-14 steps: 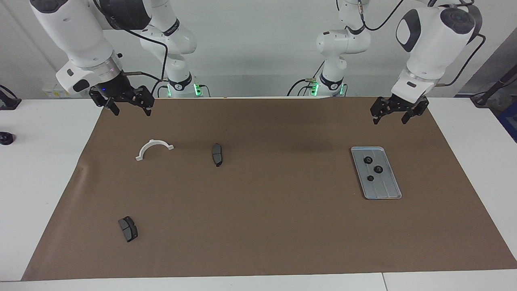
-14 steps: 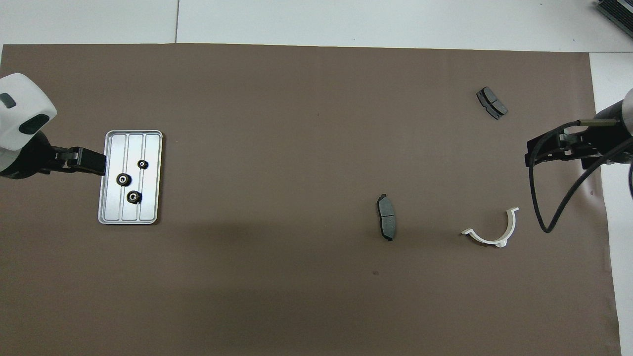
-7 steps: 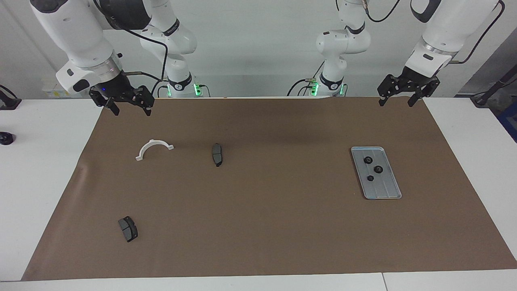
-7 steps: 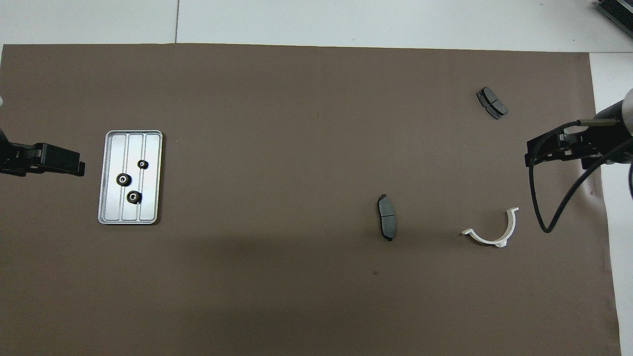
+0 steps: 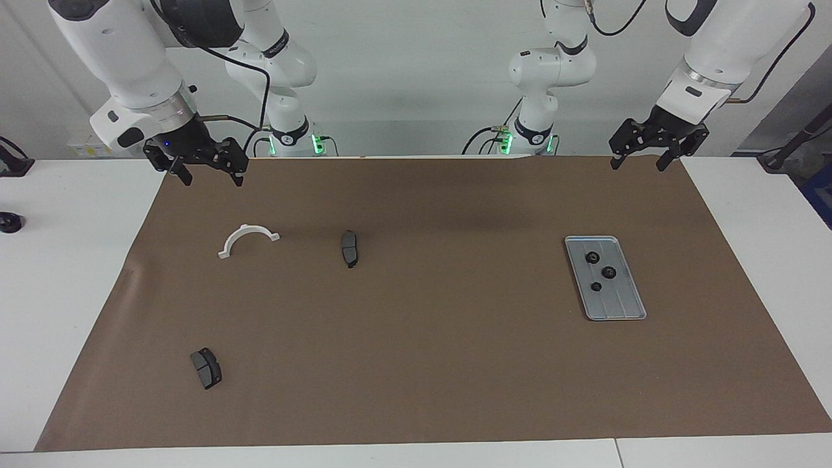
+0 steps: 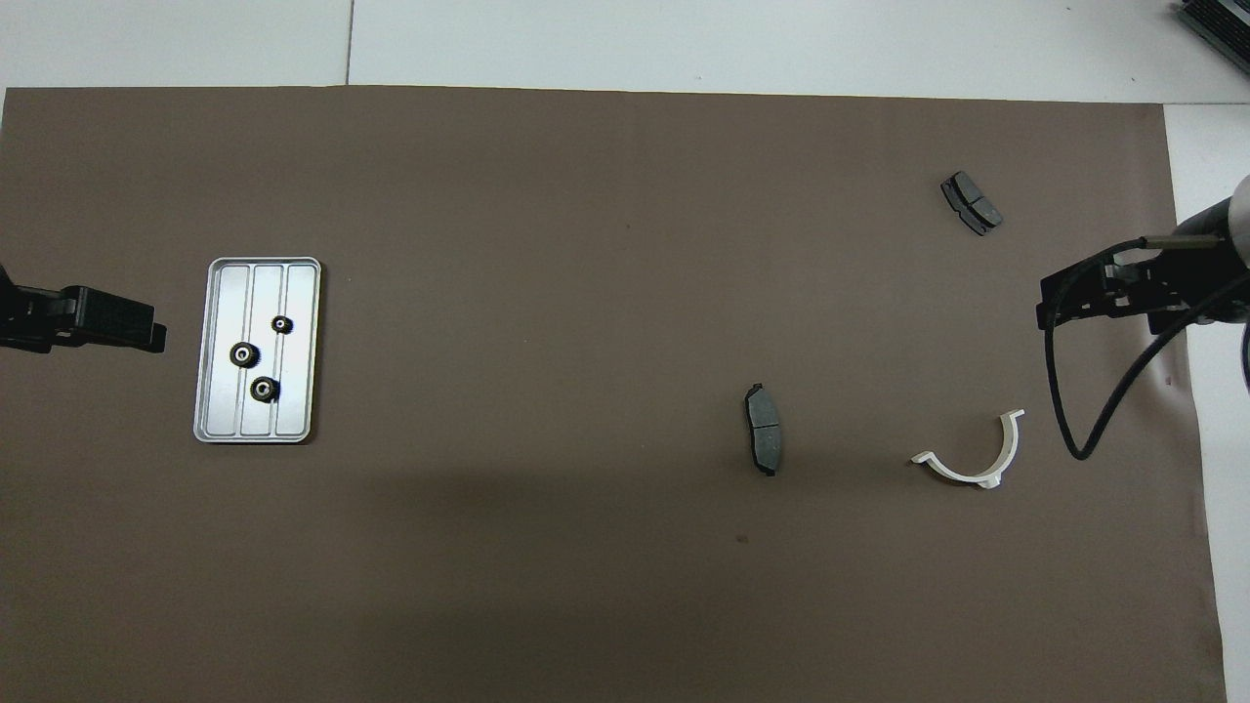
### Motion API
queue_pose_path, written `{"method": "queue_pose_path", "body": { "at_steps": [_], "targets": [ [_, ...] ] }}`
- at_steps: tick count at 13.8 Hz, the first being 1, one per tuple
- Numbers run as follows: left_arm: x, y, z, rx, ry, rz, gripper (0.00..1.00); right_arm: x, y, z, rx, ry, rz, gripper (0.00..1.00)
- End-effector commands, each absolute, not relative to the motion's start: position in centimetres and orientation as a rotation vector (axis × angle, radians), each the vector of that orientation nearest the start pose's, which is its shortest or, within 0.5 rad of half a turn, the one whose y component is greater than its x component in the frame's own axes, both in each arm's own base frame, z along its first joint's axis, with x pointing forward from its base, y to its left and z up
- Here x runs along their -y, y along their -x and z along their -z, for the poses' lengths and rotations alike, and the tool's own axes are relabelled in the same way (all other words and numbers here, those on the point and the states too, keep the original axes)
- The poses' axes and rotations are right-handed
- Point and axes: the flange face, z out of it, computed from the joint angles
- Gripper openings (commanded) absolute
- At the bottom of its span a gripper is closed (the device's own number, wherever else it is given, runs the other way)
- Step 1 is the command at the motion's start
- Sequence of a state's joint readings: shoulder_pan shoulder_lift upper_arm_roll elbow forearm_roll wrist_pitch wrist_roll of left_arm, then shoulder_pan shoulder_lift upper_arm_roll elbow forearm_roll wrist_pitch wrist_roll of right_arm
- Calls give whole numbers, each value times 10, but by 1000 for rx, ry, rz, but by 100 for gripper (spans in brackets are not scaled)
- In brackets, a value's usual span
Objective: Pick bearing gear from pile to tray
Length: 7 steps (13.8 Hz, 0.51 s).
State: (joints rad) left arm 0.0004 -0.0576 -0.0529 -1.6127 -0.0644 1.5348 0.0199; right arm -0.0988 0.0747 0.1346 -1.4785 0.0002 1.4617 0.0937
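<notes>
The silver tray [image 5: 621, 302] [image 6: 225, 293] lies on the brown mat toward the left arm's end of the table. Three small black bearing gears [image 5: 609, 272] [image 6: 241, 353] rest in it, and they are the only gears I see. What shows of the pile is two dark brake pads [image 5: 350, 248] [image 5: 206, 368] and a white half-ring bracket [image 5: 247, 239], spread toward the right arm's end. My left gripper [image 5: 637, 166] [image 6: 137, 332] hangs open and empty over the mat's left end, apart from the tray. My right gripper [image 5: 212, 181] [image 6: 1060, 305] waits open and empty over the mat's right end beside the bracket.
The brown mat [image 5: 455, 364] covers most of the white table. A small black object [image 5: 9, 222] sits on the bare table past the right arm's end of the mat. The right arm's cable [image 6: 1074, 430] loops down close to the bracket [image 6: 977, 459].
My left gripper has lifted almost straight up beside the tray, then all but stopped. The right arm and all the parts have stayed put.
</notes>
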Motion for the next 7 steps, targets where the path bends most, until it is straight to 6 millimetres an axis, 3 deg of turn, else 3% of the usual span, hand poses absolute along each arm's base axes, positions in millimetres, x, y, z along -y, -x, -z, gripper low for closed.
{"method": "queue_pose_path", "body": {
  "at_steps": [1, 7],
  "targets": [
    [34, -527, -638, -142, 3203, -43, 100, -18, -561, -619, -105, 3111, -114, 100],
    [35, -527, -640, -137, 3202, -33, 100, -24, -561, -619, -86, 3112, -117, 100]
  ]
}}
